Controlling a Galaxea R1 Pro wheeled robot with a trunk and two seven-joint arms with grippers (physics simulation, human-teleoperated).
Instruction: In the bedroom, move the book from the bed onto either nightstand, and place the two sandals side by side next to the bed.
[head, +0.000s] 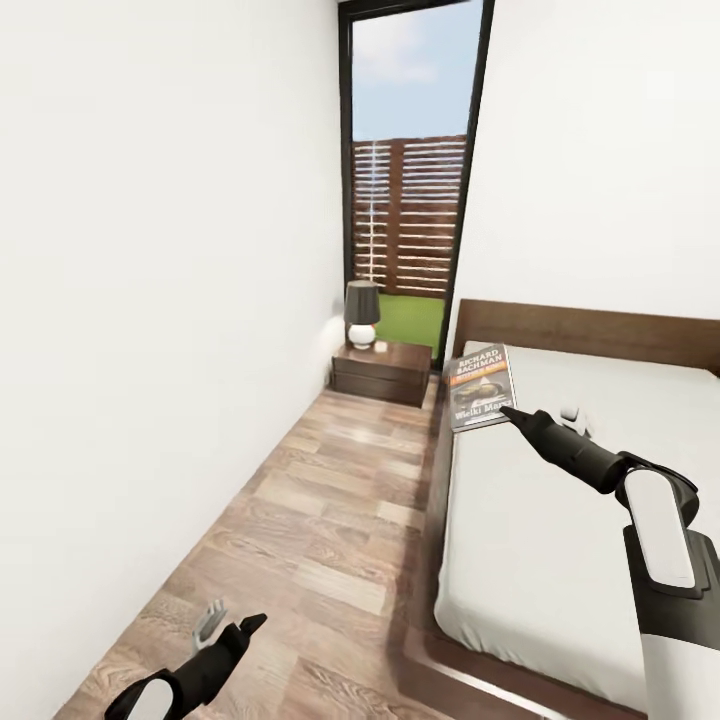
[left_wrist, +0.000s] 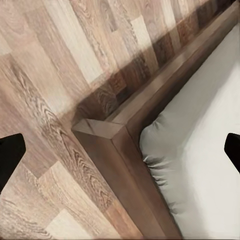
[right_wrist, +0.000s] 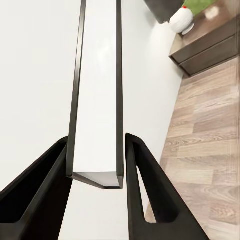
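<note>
Black fingers of the right gripper (right_wrist: 97, 165) close on the book (right_wrist: 97, 90), which the right wrist view shows edge-on as a thin white slab with dark covers running straight out between them; both fingers press its faces, so the book is held. In the head view the right gripper (head: 515, 412) has its tip at the near edge of the book (head: 481, 386), which sits at the bed's (head: 560, 560) head-end corner, by the side facing the floor, with its long axis running toward the headboard. From there the nightstand (head: 385, 372) lies just beyond and to the left, against the wall below the window, its lamp (head: 361, 313) on the far left part of the top and the part nearer the bed bare. That short leftward-forward carry is what the next move seems to turn on, and the right arm is plainly the nearer one. The left gripper (head: 232, 638) hangs low over the floorboards, well apart from the book; its fingertips (left_wrist: 10, 155) stand wide apart with nothing between them, above the bed frame's foot corner.
</note>
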